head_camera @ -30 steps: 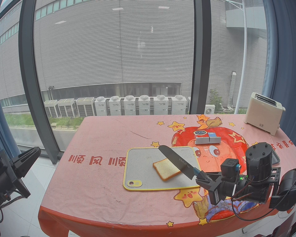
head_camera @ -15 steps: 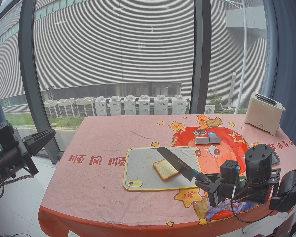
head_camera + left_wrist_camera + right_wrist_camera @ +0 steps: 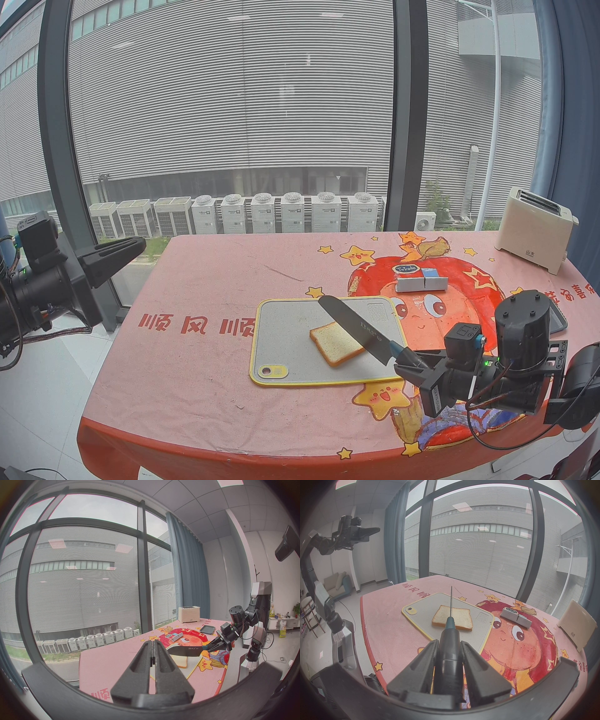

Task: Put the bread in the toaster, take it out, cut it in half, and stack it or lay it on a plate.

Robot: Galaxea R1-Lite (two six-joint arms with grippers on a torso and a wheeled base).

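A slice of bread (image 3: 335,341) (image 3: 452,617) lies flat on the grey cutting board (image 3: 287,344) (image 3: 425,614). My right gripper (image 3: 409,369) (image 3: 449,650) is shut on the handle of a knife (image 3: 359,329) (image 3: 450,605), near the table's front right. The dark blade hangs edge-down over the bread, pointing back-left; whether it touches the bread I cannot tell. My left gripper (image 3: 134,245) (image 3: 153,650) is shut on nothing, raised off the table's left side. The white toaster (image 3: 536,229) (image 3: 576,622) stands at the back right corner.
A small grey knife rest (image 3: 422,282) (image 3: 516,616) sits behind the board on the pink tablecloth. A dark flat tray (image 3: 558,319) (image 3: 207,629) lies at the right edge behind my right arm. Bare cloth stretches left of and behind the board.
My left arm has risen and swung right toward the table. The right gripper and knife have stayed still, with the blade staying over the bread.
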